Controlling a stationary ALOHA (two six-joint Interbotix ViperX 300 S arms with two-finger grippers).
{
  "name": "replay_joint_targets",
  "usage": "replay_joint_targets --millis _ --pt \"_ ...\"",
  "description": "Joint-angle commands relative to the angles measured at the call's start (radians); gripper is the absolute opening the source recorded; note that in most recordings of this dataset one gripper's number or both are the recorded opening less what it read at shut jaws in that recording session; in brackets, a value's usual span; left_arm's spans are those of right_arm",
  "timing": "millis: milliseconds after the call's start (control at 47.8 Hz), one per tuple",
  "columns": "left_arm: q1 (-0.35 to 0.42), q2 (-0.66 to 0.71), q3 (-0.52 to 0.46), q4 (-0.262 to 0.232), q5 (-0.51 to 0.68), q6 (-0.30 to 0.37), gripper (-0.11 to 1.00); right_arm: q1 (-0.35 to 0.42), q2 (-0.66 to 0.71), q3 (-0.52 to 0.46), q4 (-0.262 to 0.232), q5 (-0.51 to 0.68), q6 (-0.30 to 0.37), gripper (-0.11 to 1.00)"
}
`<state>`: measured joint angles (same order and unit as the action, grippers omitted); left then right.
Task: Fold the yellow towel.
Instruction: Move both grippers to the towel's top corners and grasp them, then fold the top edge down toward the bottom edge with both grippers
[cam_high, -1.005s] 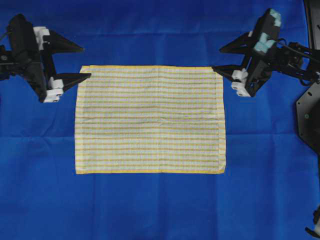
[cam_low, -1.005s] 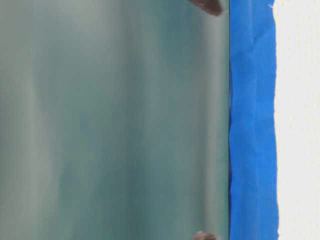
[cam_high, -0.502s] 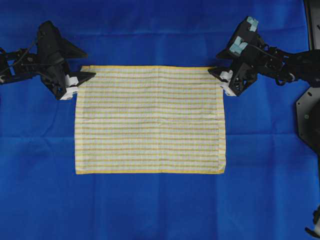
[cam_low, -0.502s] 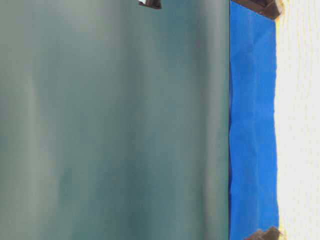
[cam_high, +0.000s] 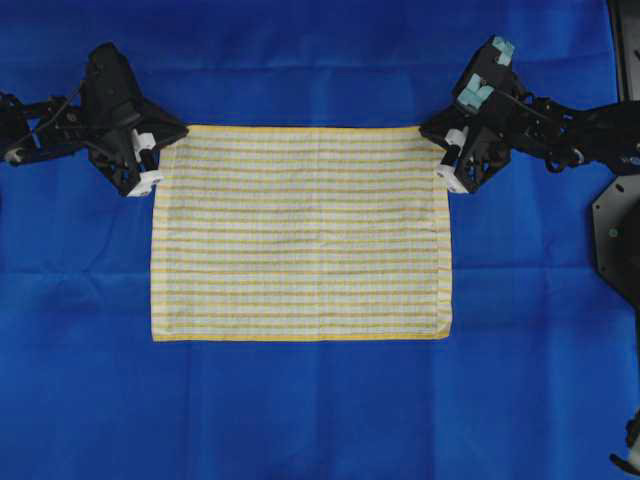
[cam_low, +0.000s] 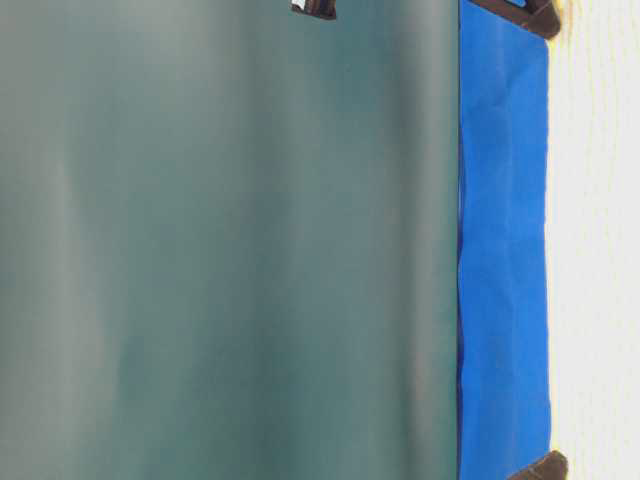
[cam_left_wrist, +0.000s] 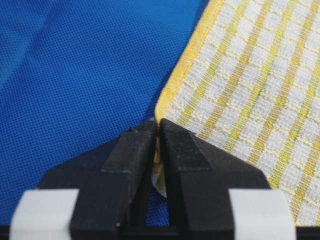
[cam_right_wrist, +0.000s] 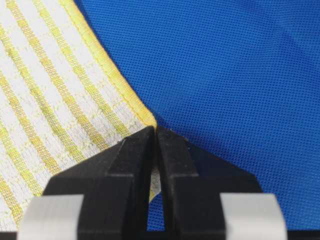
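At the far edge of the yellow towel (cam_high: 300, 232) I have both grippers down on its two upper corners: the left gripper (cam_left_wrist: 157, 131) is pinched together on the corner hem, a sliver of cloth showing between its jaws, and the right gripper (cam_right_wrist: 155, 134) is clamped the same way on the opposite corner. I read this as the grasp step, with the fold itself not yet begun. The towel lies flat and spread in the middle of the blue cloth (cam_high: 300, 420), its long axis running left to right in the overhead view and its stripes following that axis. Next, I judge, I must lift both corners together, level and at equal pace, then carry them over toward the near hem so the edges meet squarely; uneven lifting could skew the fold or slip a corner.
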<state>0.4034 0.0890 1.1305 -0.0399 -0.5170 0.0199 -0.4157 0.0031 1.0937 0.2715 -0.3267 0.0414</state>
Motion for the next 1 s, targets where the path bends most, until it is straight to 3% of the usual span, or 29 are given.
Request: replay_joint_targets --millis 0,398,607,795,984 --pt "0.006 0.006 0.003 -0.003 0.017 0.002 0.03 -0.005 -0.008 -0.002 0.006 0.000 -0.002 0.02" --pt "0.012 -0.120 -0.028 -0.003 0.104 0.029 0.03 -0.009 -0.086 -0.008 0.006 0.018 0.000 0.02" --pt "0.020 -0.190 -0.074 -0.003 0.206 0.092 0.03 -0.021 -0.130 -0.008 0.006 0.029 -0.003 0.02" --pt "0.017 -0.204 -0.078 -0.003 0.230 0.087 0.03 -0.020 -0.137 -0.006 0.006 0.051 -0.002 0.02" --pt "-0.046 -0.261 -0.048 -0.003 0.245 0.071 0.03 0.012 -0.186 -0.003 0.006 0.091 0.000 0.02"
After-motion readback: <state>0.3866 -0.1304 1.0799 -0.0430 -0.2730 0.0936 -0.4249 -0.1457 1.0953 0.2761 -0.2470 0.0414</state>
